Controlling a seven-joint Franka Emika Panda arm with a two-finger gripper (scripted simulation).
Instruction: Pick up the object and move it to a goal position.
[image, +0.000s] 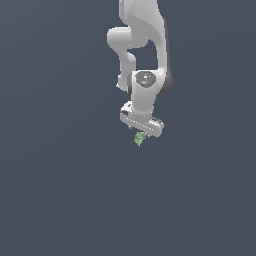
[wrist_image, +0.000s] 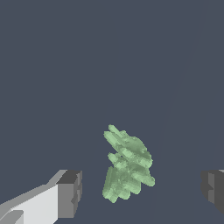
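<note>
The object (image: 140, 138) is a tiny light-green, bumpy lump. In the exterior view it lies just under the white gripper (image: 141, 134), partly covered by the hand. In the wrist view the lump (wrist_image: 127, 164) sits between the two dark fingertips (wrist_image: 70, 192), nearer to one of them, with a clear gap on both sides. The jaws stand wide apart and touch nothing. The fingers themselves are mostly hidden behind the hand in the exterior view.
The white arm (image: 145, 50) comes down from the top of the exterior view. The ground around is a plain dark grey-blue surface (image: 60, 190) with no other objects in view.
</note>
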